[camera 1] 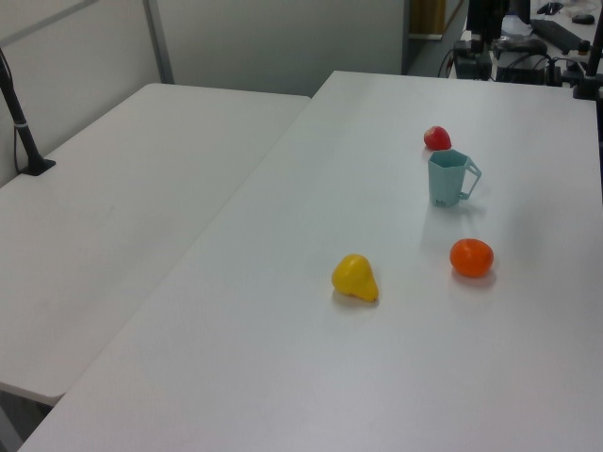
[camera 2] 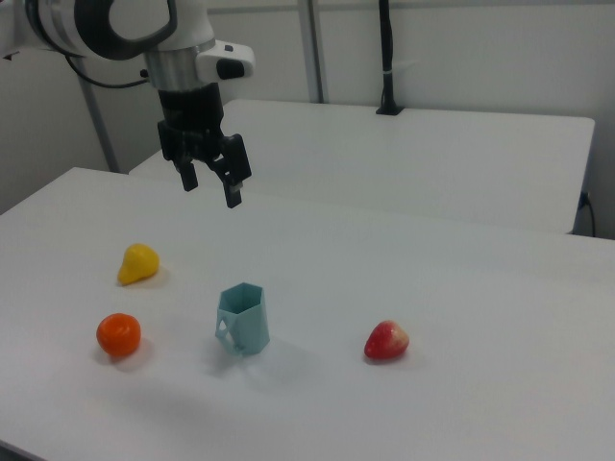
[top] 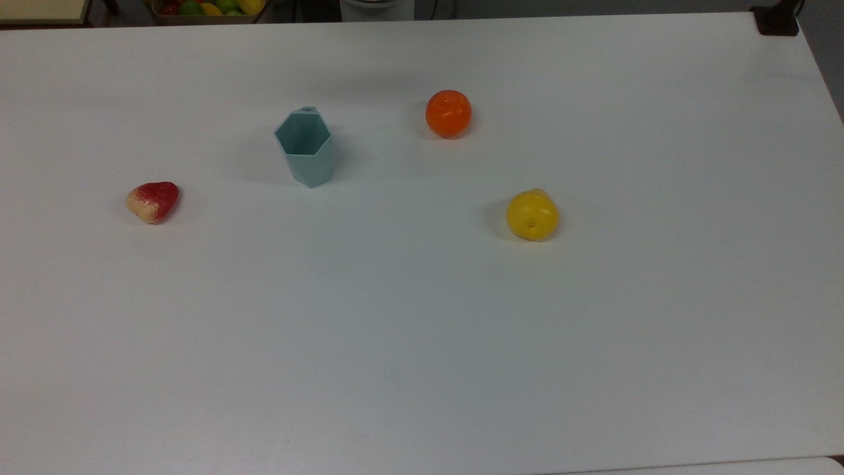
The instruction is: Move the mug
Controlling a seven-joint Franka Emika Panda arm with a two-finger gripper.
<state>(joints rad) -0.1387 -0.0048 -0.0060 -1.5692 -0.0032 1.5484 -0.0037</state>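
Observation:
The mug (top: 305, 148) is a pale teal faceted cup with a hexagonal rim, standing upright and empty on the white table (top: 422, 343). In the left view the mug (camera 1: 449, 177) has its tab handle toward the left view's right. In the right view the mug (camera 2: 242, 319) stands between an orange and a red fruit. My gripper (camera 2: 210, 181) hangs open in the air well above the table, up and to the right view's left of the mug, holding nothing.
An orange (top: 448, 113), a yellow pear-shaped fruit (top: 532, 214) and a red strawberry-like fruit (top: 153, 201) lie around the mug. A second white table (camera 1: 122, 207) adjoins, with a black post (camera 2: 386, 58) on it. A bowl of fruit (top: 208, 8) sits beyond the far edge.

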